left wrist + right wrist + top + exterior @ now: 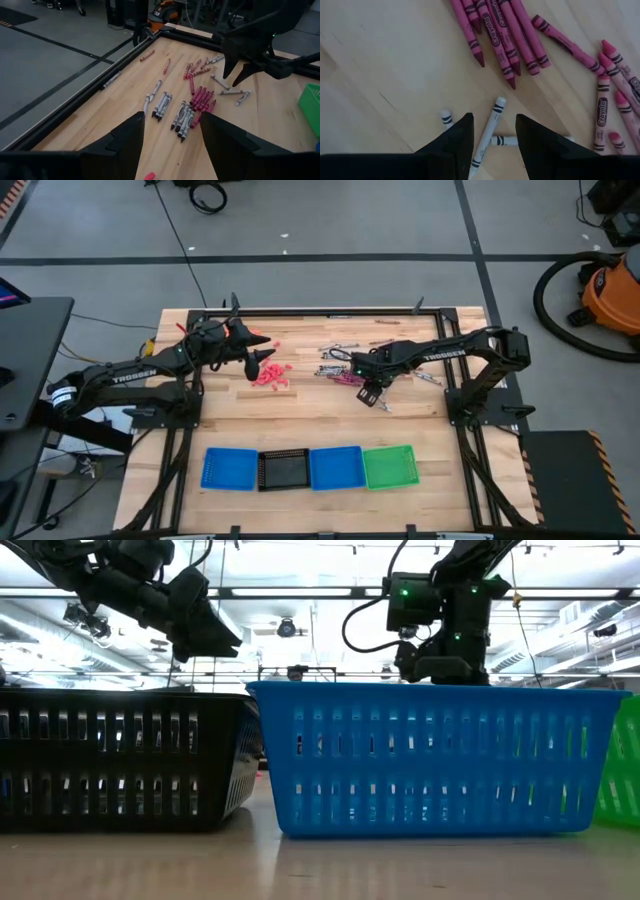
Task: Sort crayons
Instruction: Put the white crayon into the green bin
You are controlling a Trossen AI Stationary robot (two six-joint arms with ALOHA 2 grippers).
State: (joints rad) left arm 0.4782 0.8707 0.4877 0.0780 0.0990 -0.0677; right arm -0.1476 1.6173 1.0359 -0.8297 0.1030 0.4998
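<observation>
Small pinkish-red pieces lie heaped on the wooden table just in front of my left gripper [264, 350], which hovers above the table, nearly level, open and holding nothing [170, 135]. Farther right lie magenta crayons [505, 30] and grey crayons [182, 116], partly in rows. My right gripper [374, 393] points down over them, open. In the right wrist view its fingers [492, 131] stand on either side of one grey crayon [491, 122] lying flat on the table, and they show no touch on it. Two more grey crayons lie beside it.
Four deep baskets stand in a row near the table's front edge: blue [229, 468], black [283, 470], blue [335, 467], green [390, 466]. More loose crayons [340, 348] lie toward the far edge, along the black frame rail [320, 310]. Bare wood lies between crayons and baskets.
</observation>
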